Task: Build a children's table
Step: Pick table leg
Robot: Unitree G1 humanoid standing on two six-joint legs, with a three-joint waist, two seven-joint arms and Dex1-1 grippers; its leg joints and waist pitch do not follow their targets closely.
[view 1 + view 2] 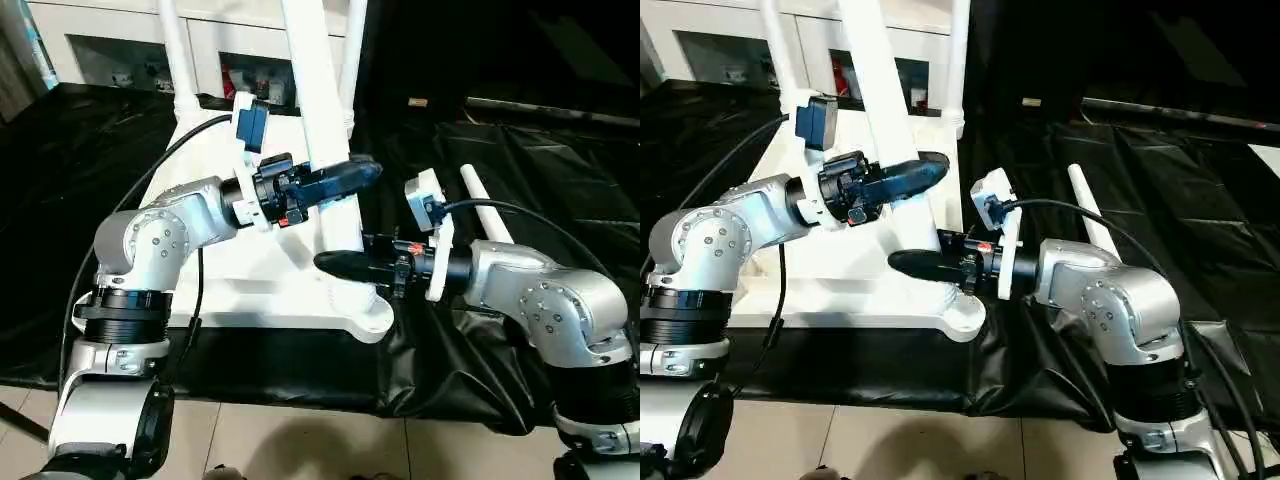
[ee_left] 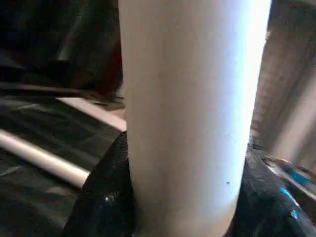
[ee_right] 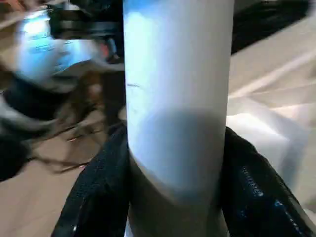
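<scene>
The tabletop [image 1: 250, 270] lies upside down on the black cloth [image 1: 520, 170], sockets up, so the legs can be pushed in from above. Three legs already stand in it: two at the far corners, toward twelve o'clock, and a third, the near leg [image 1: 318, 110], rising from the near right corner socket [image 1: 375, 318] at about five o'clock on the top.

Both arms are on that near leg. The left gripper [image 1: 345, 178] is clamped around it higher up, coming in from nine o'clock; the left wrist view has the tube sitting snug between the two black fingers [image 2: 106, 197]. The right gripper [image 1: 345, 265] has it lower down, just above the socket, reaching in from three o'clock, and its fingers [image 3: 98, 197] hug the tube on both sides too. Two holds at different heights look meant to keep the leg straight while it is pressed or twisted home; the leg tilts a little, so I judge it is not fully seated yet.

The fourth leg, the spare [image 1: 487, 208], lies flat on the cloth at two o'clock from the top, past the right wrist, within reach for the last socket.
</scene>
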